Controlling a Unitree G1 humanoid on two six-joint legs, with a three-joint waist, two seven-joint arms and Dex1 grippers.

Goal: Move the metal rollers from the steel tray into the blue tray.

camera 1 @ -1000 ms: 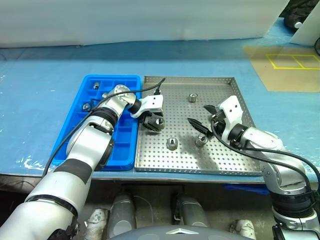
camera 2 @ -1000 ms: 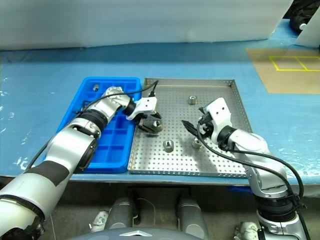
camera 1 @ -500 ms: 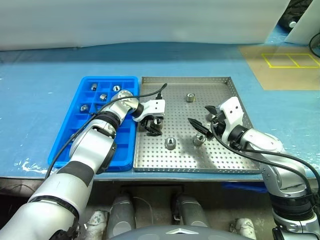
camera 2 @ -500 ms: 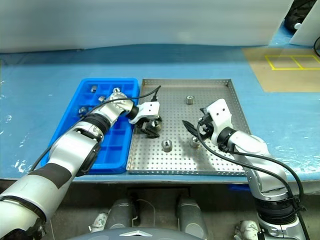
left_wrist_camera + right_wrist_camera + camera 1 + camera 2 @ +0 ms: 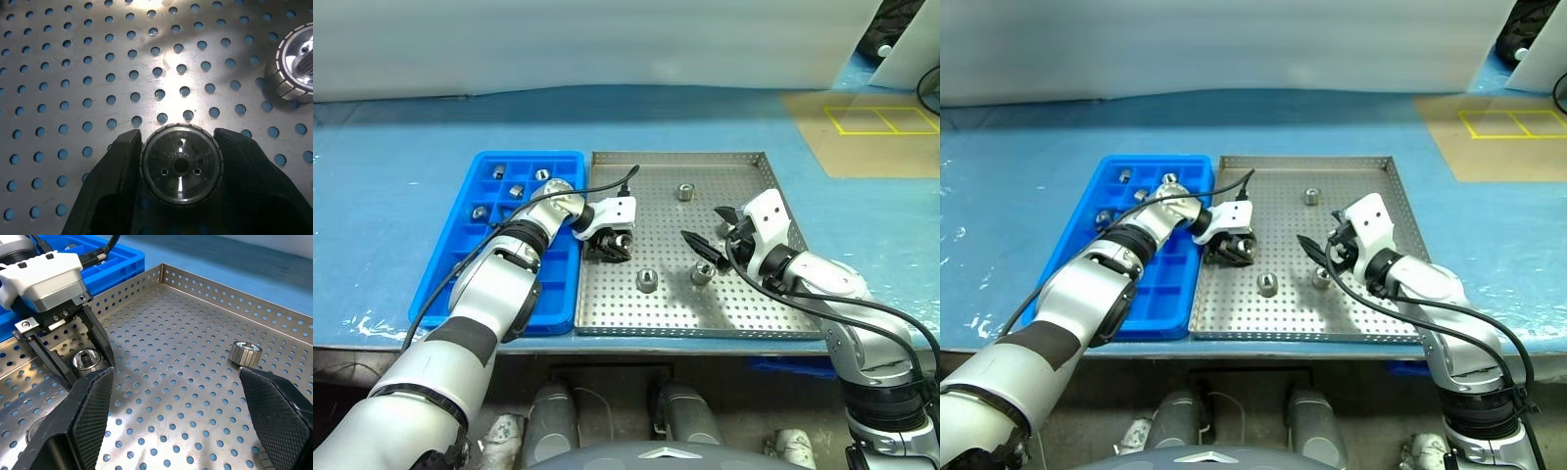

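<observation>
The steel tray lies in the middle of the table, with the blue tray against its left side. My left gripper reaches down near the steel tray's left edge. Its fingers press both sides of a metal roller that rests on the perforated floor. Four more rollers stand loose in the steel tray: one at the back, two nearer the front and one by my right gripper's fingers. Several rollers sit in the blue tray's far compartments. My right gripper hangs open over the tray's right half, holding nothing.
The trays lie on a blue-covered table whose front edge runs just below them. A brown board with yellow lines lies at the far right. A black cable arcs over my left wrist.
My left gripper's fingers have closed onto the roller at the steel tray's left side. The right arm has kept still.
</observation>
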